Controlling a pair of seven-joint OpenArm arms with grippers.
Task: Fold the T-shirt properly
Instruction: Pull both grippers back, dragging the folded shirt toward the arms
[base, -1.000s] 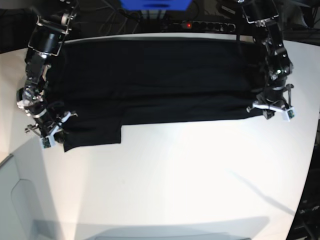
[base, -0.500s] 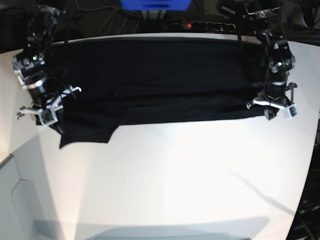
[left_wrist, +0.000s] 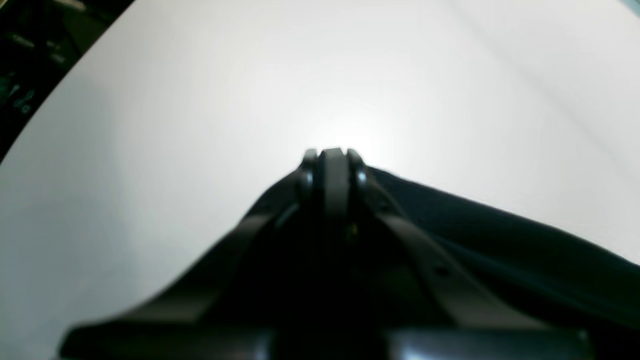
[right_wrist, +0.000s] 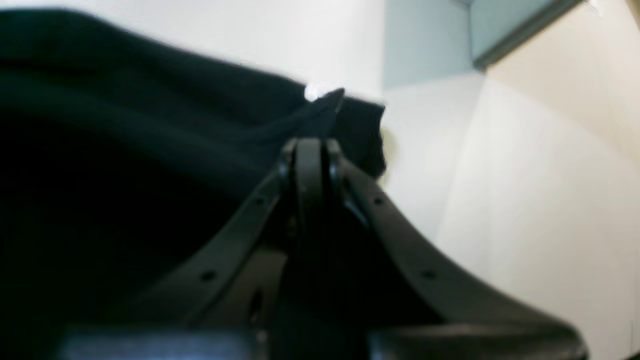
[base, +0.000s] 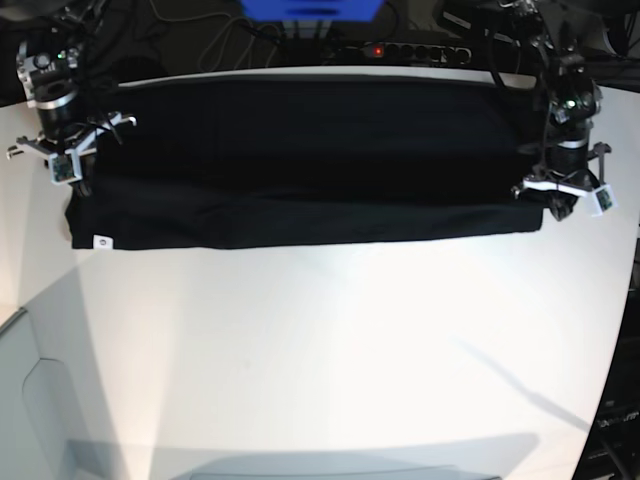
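Note:
The black T-shirt (base: 300, 160) lies as one long band across the far half of the white table (base: 330, 350), with a small white label (base: 100, 241) at its near left corner. My right gripper (base: 76, 188), on the left of the base view, is shut on the shirt's left end. In the right wrist view its fingertips (right_wrist: 310, 145) pinch a raised peak of the T-shirt (right_wrist: 150, 150). My left gripper (base: 555, 207) is shut on the shirt's right end. In the left wrist view its shut fingertips (left_wrist: 332, 155) meet the edge of the T-shirt (left_wrist: 500, 240).
A power strip (base: 405, 50) with a red light and a blue object (base: 310, 8) sit beyond the table's far edge, among cables. A grey panel (base: 35, 400) lies at the near left. The table's curved right edge (base: 625, 300) runs close to my left arm.
My right arm has lifted the shirt's left end and carried it back and outward, so the hanging lower-left flap is gone. My left arm has shifted slightly right and back, stretching the band.

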